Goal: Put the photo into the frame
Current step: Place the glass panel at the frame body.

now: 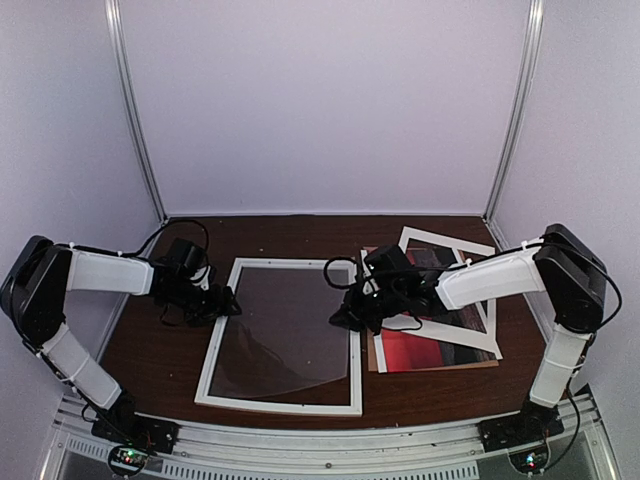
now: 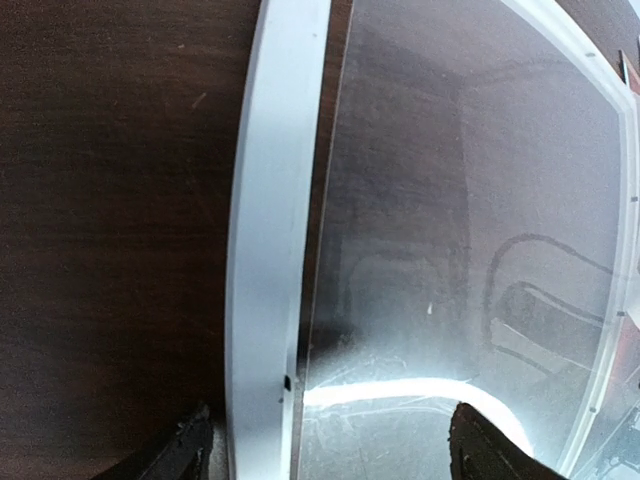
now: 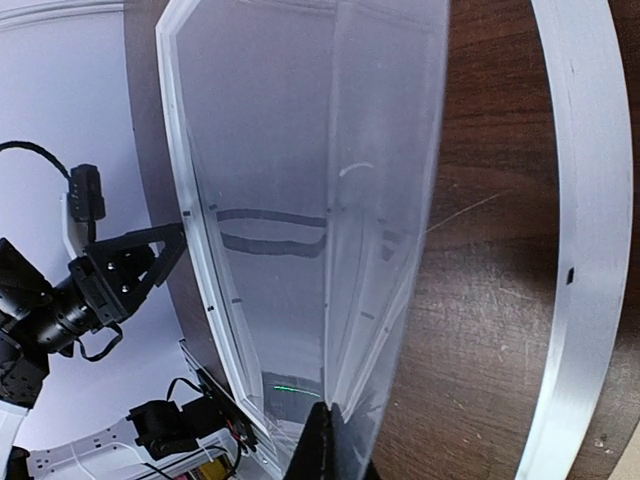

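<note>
The right gripper [image 1: 345, 318] is pressed together at the right rail of the frame [image 1: 280, 403]. In its wrist view the fingertips [image 3: 325, 445] appear to pinch the edge of the clear sheet [image 3: 300, 200], which tilts up off the wood, though the contact itself is partly hidden. The left gripper [image 1: 228, 303] is spread wide, one finger on each side of the frame's left rail [image 2: 265, 250], gripping nothing.

The frame lies flat on the table [image 1: 150, 345], around the middle and closer to the near edge. The clear sheet [image 1: 285, 330] sits inside it.

The photo [image 1: 420, 350] is not in the frame. It lies toward the table's right edge, just beside the frame's right rail. It rests on the brown backing board [image 1: 376, 362], and the white mat [image 1: 470, 330] lies askew over its far part. Only the red near strip shows plainly.

The photo will likely handle as a thin print: very light, floppy if held at one point, and probably slick on its face. It is also easy to crease or smudge.
- **Taking hold:** The best place looks to be the exposed near edge or a near corner, pinched lightly on the margin.
- **Getting under it:** It lies flat on the board, so an edge may first need sliding past the board's rim for a finger to get under.
- **The mat:** It should come off first, or the print will drag under it.

The frame is rigid and light and may skate on the wood, so bracing a rail would help.
</note>
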